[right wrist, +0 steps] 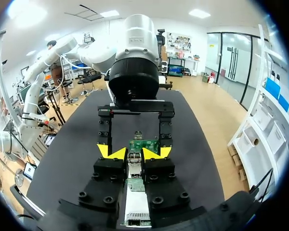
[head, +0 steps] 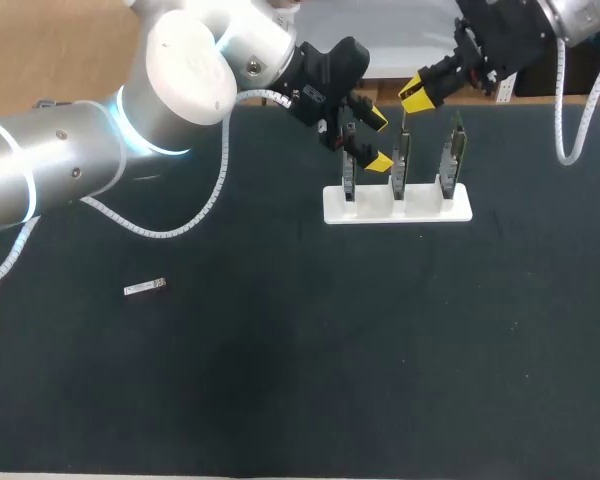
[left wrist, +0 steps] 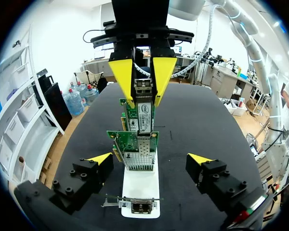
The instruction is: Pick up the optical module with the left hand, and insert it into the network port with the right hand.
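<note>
My right gripper [head: 413, 98] hangs above the middle of three green network cards [head: 400, 165] standing in a white holder [head: 460, 208]. It is shut on a silver optical module [left wrist: 144, 107], which shows between its yellow tips in the left wrist view; in the right wrist view the module [right wrist: 134, 162] sits in my right gripper [right wrist: 134, 154]. My left gripper [head: 379, 139] is open at the holder's left end, over the left card [head: 349, 178]. In its own view my left gripper [left wrist: 150, 158] straddles the card row. A second module [head: 145, 288] lies on the mat at the left.
The black mat [head: 310, 360] covers the table. My left arm [head: 100, 140] crosses the back left, with its white cable [head: 195, 215] drooping toward the mat.
</note>
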Action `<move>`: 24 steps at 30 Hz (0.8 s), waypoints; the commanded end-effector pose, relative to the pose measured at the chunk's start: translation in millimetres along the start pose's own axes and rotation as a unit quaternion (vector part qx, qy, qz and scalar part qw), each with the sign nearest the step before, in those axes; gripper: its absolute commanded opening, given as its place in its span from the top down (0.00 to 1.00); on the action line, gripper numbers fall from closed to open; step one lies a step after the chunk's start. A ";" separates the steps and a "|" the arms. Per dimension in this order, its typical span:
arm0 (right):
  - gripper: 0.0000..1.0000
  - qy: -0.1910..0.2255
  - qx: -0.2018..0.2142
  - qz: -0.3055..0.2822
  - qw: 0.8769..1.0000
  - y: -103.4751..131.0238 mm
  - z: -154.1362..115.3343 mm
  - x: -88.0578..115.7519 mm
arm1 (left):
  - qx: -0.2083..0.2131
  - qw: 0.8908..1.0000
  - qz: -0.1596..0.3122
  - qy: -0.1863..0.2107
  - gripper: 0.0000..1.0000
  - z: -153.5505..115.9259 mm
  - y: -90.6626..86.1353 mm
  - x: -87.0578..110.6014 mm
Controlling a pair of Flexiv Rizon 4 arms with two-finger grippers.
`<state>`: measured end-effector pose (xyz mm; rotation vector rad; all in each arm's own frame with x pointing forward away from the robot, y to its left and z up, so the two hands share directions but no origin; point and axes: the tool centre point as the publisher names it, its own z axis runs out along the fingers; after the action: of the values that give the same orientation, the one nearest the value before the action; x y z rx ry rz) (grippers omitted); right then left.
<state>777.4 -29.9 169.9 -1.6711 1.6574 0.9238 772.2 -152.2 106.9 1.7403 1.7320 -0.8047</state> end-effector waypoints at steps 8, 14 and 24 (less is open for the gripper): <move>1.00 0.003 0.001 0.008 1.000 -1.5 2.3 4.9 | 0.001 1.000 -0.001 0.002 0.00 0.4 1.7 -0.9; 1.00 -0.001 0.009 0.002 1.000 -1.0 0.9 1.3 | 0.001 1.000 -0.001 0.002 0.00 0.4 1.7 -0.9; 1.00 0.000 0.010 -0.007 1.000 -2.2 -0.7 -2.4 | 0.001 1.000 -0.001 0.002 0.00 0.4 1.7 -0.9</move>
<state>781.4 -30.0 172.2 -1.6648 1.6474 0.9028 772.2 -152.2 106.9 1.7403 1.7320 -0.8047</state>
